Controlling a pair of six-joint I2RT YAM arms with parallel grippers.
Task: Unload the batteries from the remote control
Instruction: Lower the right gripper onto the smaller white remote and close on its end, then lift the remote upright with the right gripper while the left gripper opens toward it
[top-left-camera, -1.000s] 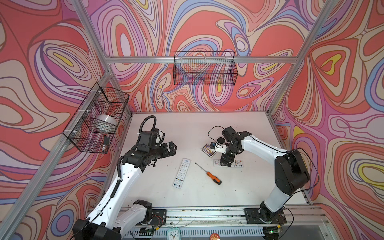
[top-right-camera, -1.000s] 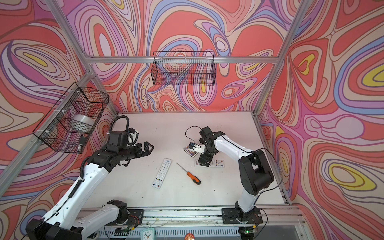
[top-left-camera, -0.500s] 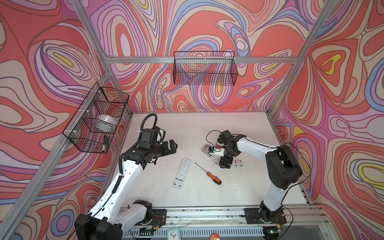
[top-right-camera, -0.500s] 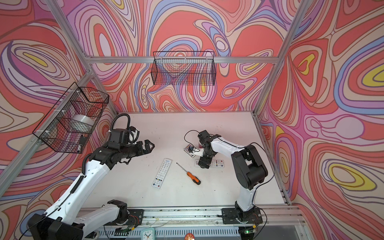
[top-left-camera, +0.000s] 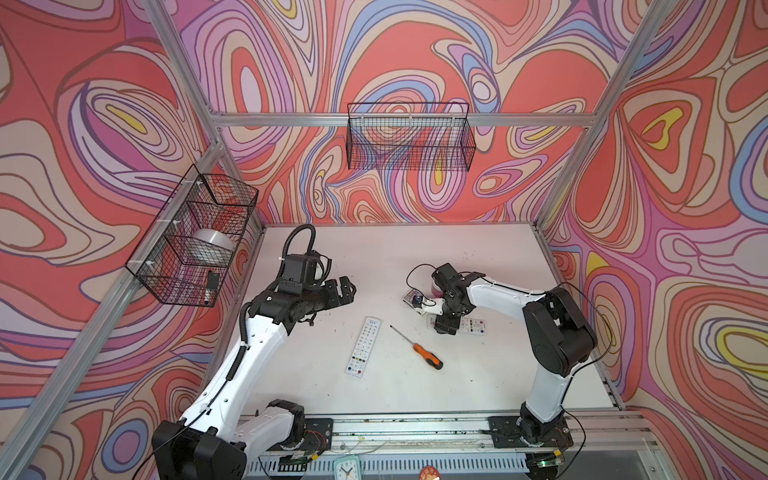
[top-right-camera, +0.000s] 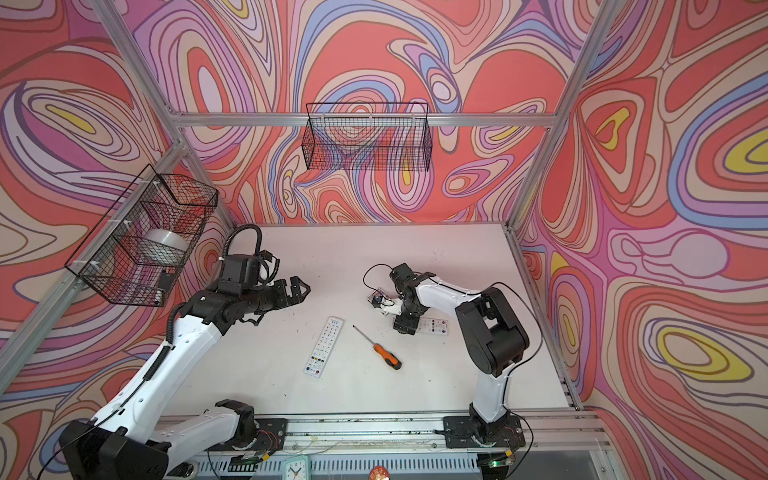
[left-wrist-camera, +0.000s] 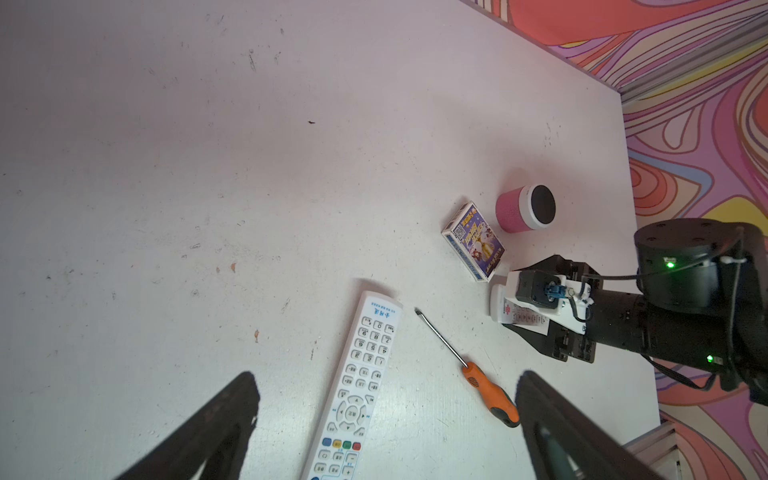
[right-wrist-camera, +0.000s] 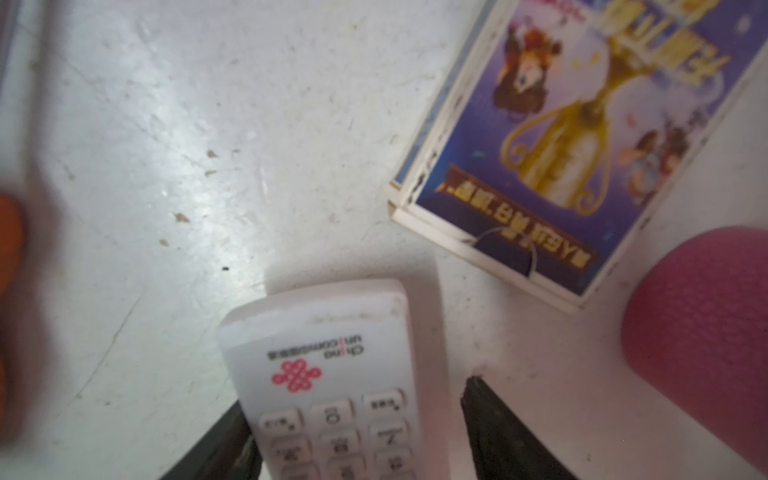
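A short white remote control (top-left-camera: 467, 325) lies at the right of the table, buttons up. My right gripper (top-left-camera: 445, 326) stands over its left end, pointing down. In the right wrist view the right gripper (right-wrist-camera: 357, 415) straddles that remote control (right-wrist-camera: 324, 365). One finger (right-wrist-camera: 232, 440) touches its side and a gap remains at the other finger (right-wrist-camera: 494, 424). A longer white remote control (top-left-camera: 364, 347) lies in the middle, also buttons up. My left gripper (top-left-camera: 347, 289) hangs open above the table, left of centre, holding nothing. No batteries show; both remotes lie face up.
An orange-handled screwdriver (top-left-camera: 420, 352) lies between the two remotes. A blue card box (left-wrist-camera: 473, 241) and a pink speaker (left-wrist-camera: 519, 208) stand just behind the right gripper. Wire baskets hang on the left wall (top-left-camera: 195, 237) and the back wall (top-left-camera: 409, 137).
My right gripper has dropped onto the end of the short remote and its jaws have narrowed around it. The left arm has shifted only slightly.
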